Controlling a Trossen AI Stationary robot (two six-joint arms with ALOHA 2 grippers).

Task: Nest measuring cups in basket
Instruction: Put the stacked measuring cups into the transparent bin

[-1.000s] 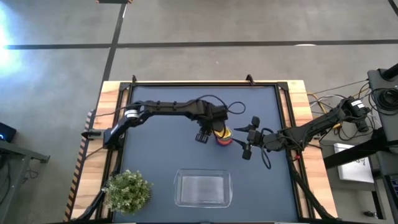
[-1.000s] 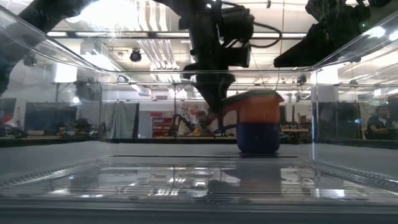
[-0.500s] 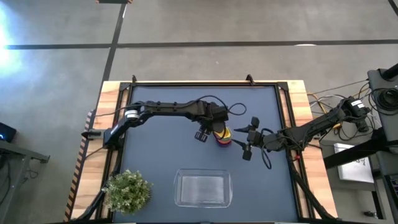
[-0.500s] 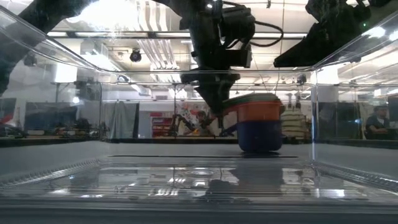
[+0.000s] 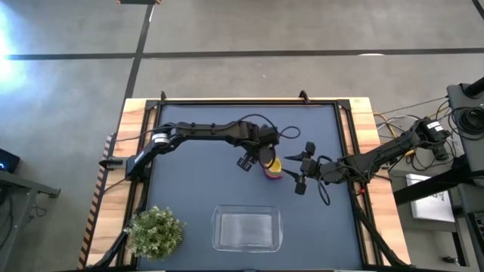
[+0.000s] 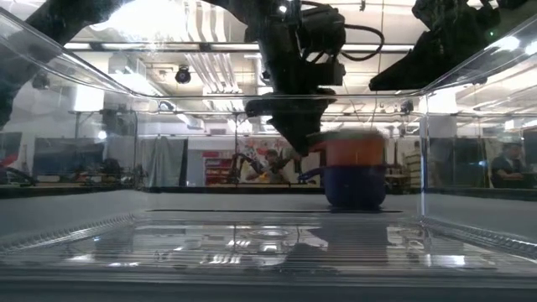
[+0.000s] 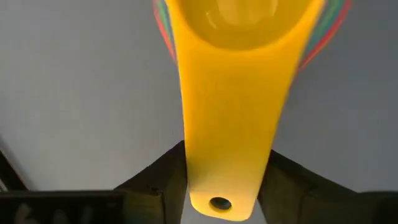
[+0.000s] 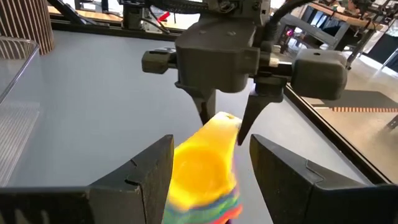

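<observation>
Evidently light, stiff, slick plastic: left claw point(image 8: 225, 129) pinches the yellow cup's handle point(image 7: 227, 130); right claw point(image 5: 296, 173) open beside the stack point(image 6: 354, 172).

A nested stack of small plastic measuring cups point(image 5: 273, 168), yellow on top with orange and blue bodies showing below and red, green and teal rims between, stands upright on the table beyond the clear rectangular plastic basket point(image 5: 246, 228), well apart from it.
</observation>
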